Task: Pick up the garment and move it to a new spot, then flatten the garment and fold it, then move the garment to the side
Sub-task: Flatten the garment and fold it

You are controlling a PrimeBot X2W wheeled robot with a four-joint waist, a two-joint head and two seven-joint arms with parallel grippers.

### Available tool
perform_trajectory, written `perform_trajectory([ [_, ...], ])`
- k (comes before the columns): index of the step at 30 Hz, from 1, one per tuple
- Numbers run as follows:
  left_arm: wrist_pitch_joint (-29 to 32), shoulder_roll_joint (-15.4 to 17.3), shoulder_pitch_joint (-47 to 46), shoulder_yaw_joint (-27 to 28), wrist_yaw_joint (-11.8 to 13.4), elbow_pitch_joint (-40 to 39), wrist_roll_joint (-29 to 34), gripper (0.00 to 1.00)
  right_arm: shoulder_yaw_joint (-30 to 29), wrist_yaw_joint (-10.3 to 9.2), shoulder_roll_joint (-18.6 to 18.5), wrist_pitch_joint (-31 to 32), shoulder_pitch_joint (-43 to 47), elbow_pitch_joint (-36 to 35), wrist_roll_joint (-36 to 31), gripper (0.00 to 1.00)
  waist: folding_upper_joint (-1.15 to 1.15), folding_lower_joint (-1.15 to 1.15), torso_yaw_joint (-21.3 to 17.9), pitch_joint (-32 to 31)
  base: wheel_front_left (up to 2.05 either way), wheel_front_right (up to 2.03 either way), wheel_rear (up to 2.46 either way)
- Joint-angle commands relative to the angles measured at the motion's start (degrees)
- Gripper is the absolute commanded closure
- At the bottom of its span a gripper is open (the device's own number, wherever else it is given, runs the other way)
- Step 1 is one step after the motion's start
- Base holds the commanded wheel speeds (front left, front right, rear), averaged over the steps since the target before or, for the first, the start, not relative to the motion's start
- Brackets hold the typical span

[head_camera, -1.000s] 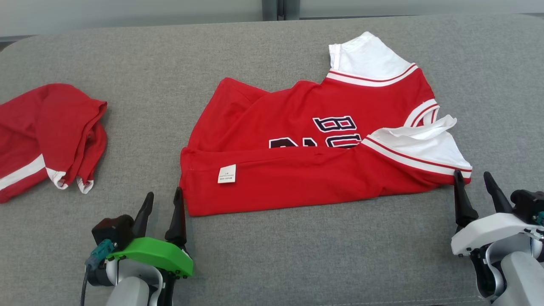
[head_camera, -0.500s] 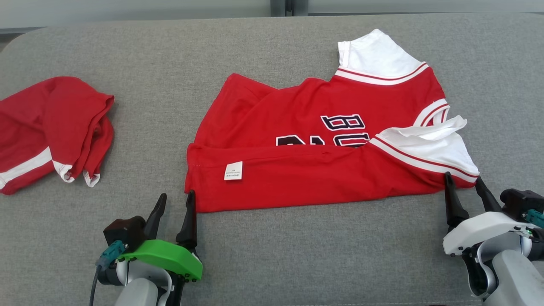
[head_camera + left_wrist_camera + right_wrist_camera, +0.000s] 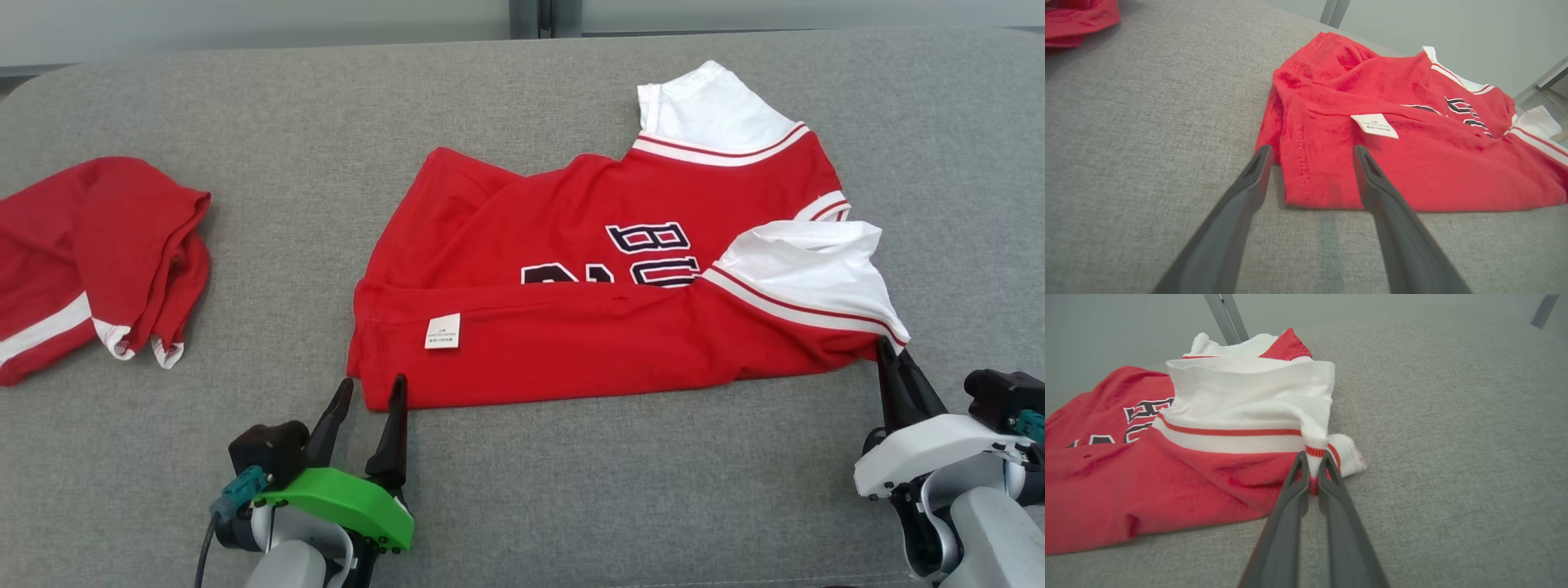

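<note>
Judged red-and-white cotton jersey [image 3: 588, 269], spread mid grey upholstered cushion [image 3: 245, 106], light, limp, bunch-prone; saw right gripper [image 3: 1312, 461] pinched shut on striped cuff corner [image 3: 1314, 451] toward cushion's near right, left gripper [image 3: 1310, 153] agape astride hem corner [image 3: 1294, 179] near cushion's front middle, the other sensible grab point.

Bright red short-sleeved cloth jersey [image 3: 571, 343]: white sleeves, red-and-white striped trim, dark lettering edged white, small white label [image 3: 442, 331]. Next, crumpled red cloth garment [image 3: 106, 237] with a white band. Mottled grey woven surface [image 3: 245, 106]. Green shell on the left tool [image 3: 374, 380], white on the right tool [image 3: 890, 347], dark fingers [image 3: 392, 441] both.
</note>
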Motion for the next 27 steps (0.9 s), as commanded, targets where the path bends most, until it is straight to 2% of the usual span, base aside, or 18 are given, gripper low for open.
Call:
perform_trajectory([
  [1,0.00,0.33,0.77,0.06,-0.17,0.27,-0.27,0.00,0.11,-0.08,-0.42,-0.18,0.42,-0.38,0.60,1.00,0.00,0.00,-0.39,-0.09,0.00,0.00,0.00],
  [10,0.00,0.28,-0.82,-0.42,-0.17,1.89,-1.09,0.00,1.36,-0.09,-0.67,-0.18,0.54,-1.20,0.91,1.00,0.00,0.00,-1.53,1.03,0.00,0.00,0.00],
  [17,0.00,0.22,-1.77,4.67,-0.17,0.43,2.97,0.00,2.08,-0.08,-0.96,-0.18,-0.35,-1.61,1.17,1.00,0.00,0.00,-2.29,2.48,0.00,0.00,0.00],
  [26,0.00,0.27,-3.40,3.55,-0.17,2.44,1.98,0.00,2.89,-0.09,-0.84,-0.18,-1.04,-1.27,1.32,1.00,0.00,0.00,-2.83,3.20,0.00,0.00,0.00],
  [27,0.00,0.27,-3.44,3.25,-0.17,2.58,1.85,0.53,2.92,-0.09,-0.89,-0.18,-1.06,-1.27,1.37,1.00,0.00,0.00,-2.84,3.25,0.00,0.00,0.00],
])
